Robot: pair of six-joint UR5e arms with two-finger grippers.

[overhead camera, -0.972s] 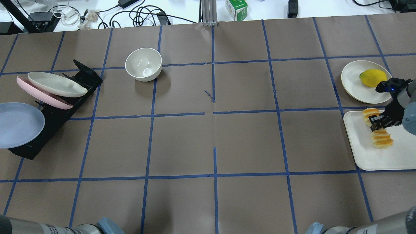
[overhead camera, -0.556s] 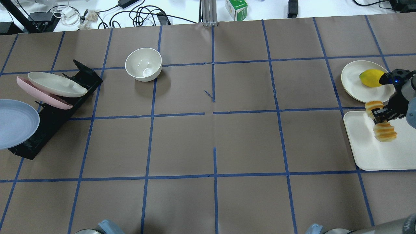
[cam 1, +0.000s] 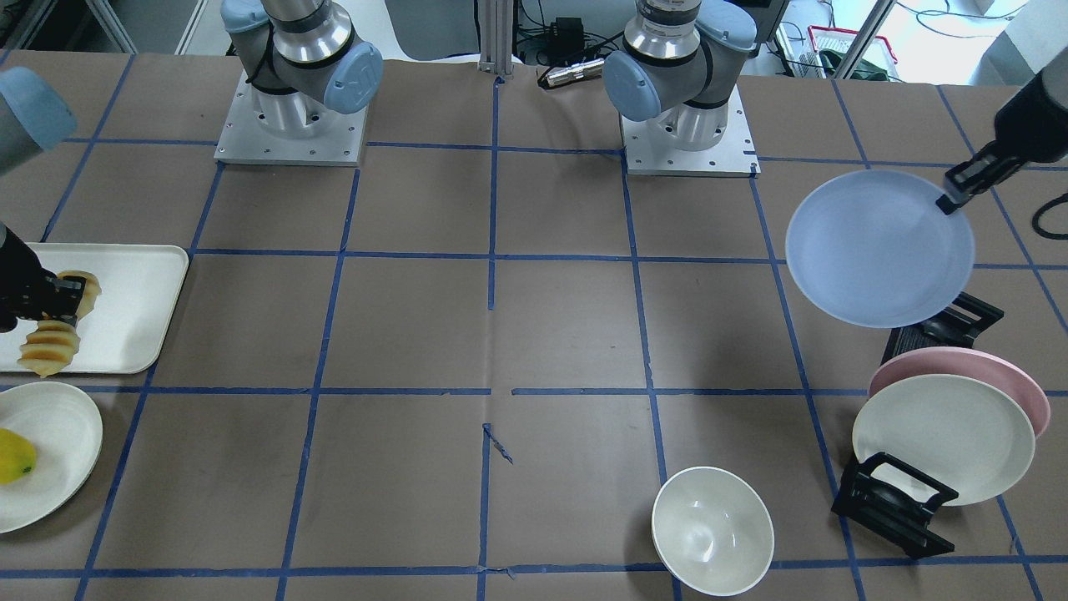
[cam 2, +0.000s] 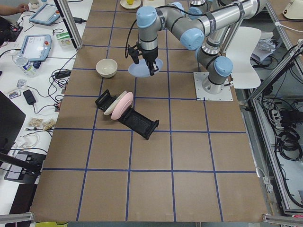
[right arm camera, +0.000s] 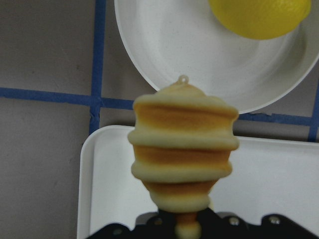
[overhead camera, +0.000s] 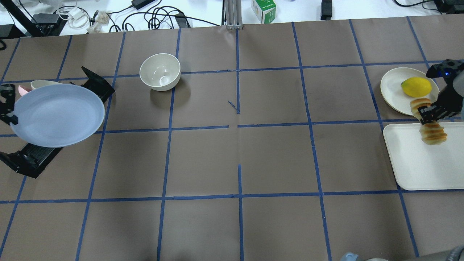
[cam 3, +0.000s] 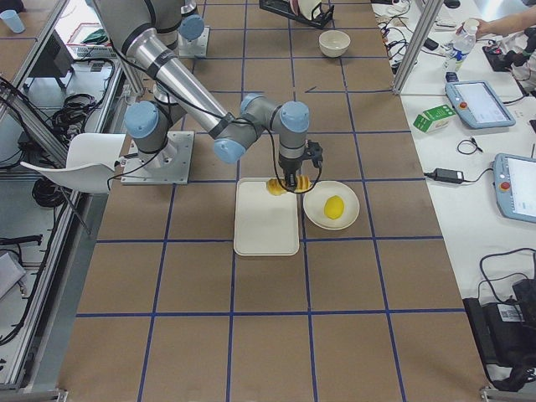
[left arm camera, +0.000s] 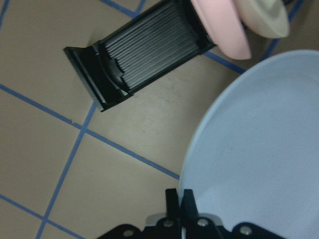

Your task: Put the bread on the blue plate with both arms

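The blue plate [overhead camera: 58, 115] hangs in the air over the black dish rack at the table's left, roughly level. My left gripper [overhead camera: 12, 117] is shut on its rim; the pinch shows in the left wrist view [left arm camera: 179, 199] and the front view [cam 1: 951, 200]. The bread [overhead camera: 433, 132], a yellow-orange ridged loaf, is clamped across its middle by my right gripper [overhead camera: 427, 116]. It hangs above the far edge of the white tray [overhead camera: 417, 166]. The right wrist view shows the bread [right arm camera: 182, 159] hanging free over the tray's corner.
A yellow lemon [overhead camera: 415, 87] lies on a cream plate [overhead camera: 393, 90] just beyond the tray. A cream bowl [overhead camera: 160, 71] stands at the far centre-left. The black rack [overhead camera: 32, 156] holds a pink plate [cam 1: 959, 367] and a cream plate [cam 1: 943, 438].
My left gripper has lifted the blue plate out of the rack and carried it rightward over it. My right gripper has raised the bread off the tray and moved it slightly farther away.
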